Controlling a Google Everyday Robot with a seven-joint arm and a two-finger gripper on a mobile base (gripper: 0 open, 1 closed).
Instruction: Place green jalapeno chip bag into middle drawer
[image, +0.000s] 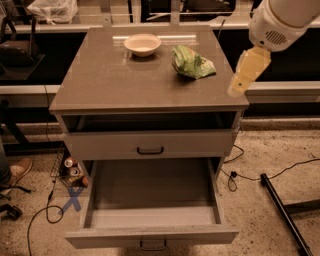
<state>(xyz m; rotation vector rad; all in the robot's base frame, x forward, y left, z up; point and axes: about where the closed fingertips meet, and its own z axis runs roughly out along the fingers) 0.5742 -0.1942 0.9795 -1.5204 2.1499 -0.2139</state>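
Note:
The green jalapeno chip bag (193, 63) lies crinkled on the cabinet top (115, 85), at the back right, beside a cream bowl (142, 44). The middle drawer (152, 192) is pulled wide open below, its grey inside bare, its dark handle (152, 245) at the front edge. My gripper (247, 73) hangs from the white arm (280, 20) at the upper right. It is just past the cabinet top's right edge, right of and apart from the bag, and holds nothing that I can see.
The upper grey drawer front (150, 145) with its black handle is slightly out above the open drawer. Cables (260, 175) and a dark pole (285, 210) lie on the floor at the right. Cans (70, 167), a cable and a blue X mark lie at the left.

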